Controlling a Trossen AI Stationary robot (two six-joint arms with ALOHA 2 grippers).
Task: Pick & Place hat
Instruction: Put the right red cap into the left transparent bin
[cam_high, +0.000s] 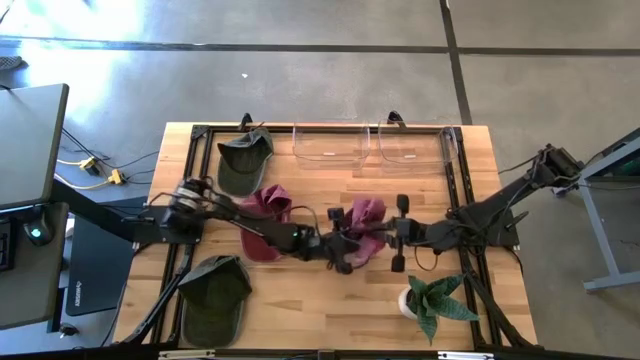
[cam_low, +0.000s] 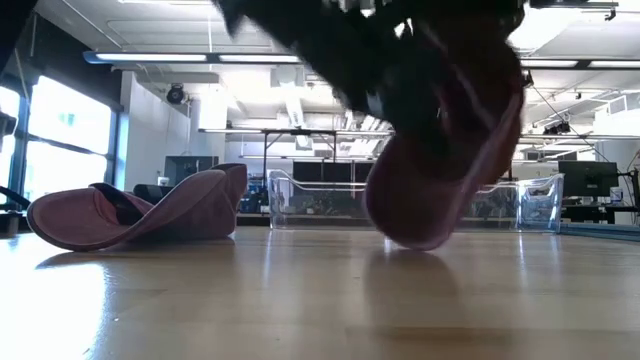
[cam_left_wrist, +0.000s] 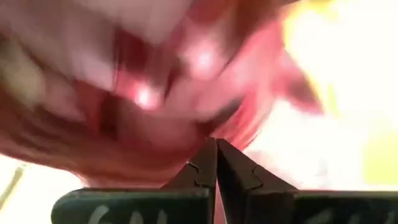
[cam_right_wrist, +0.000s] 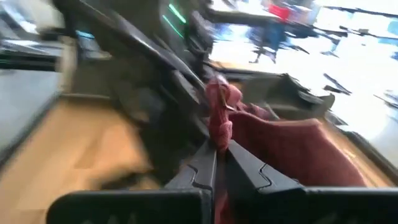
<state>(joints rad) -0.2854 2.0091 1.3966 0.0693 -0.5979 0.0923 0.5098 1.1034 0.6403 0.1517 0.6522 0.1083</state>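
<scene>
Gripping the red hat (cam_high: 365, 225) from both sides, the two grippers are met near the middle of the table (cam_high: 300, 310). The right gripper (cam_right_wrist: 219, 149) is seen with its fingers pressed together on a fold of the hat's cloth. The left gripper (cam_left_wrist: 216, 155) likewise shows its fingers closed to a thin line against red cloth. The hat is held just off the wood in the low view, its brim hanging down. To do this step well, both holds should be kept firm and the arms moved together, so the cloth is not stretched or torn loose; the likely goal is judged to be one of the clear bins (cam_high: 328, 145) at the far edge. The left arm is reached far across, low and nearly straight, passing over a second red hat (cam_high: 265, 205); the right arm is stretched inward from its side.
</scene>
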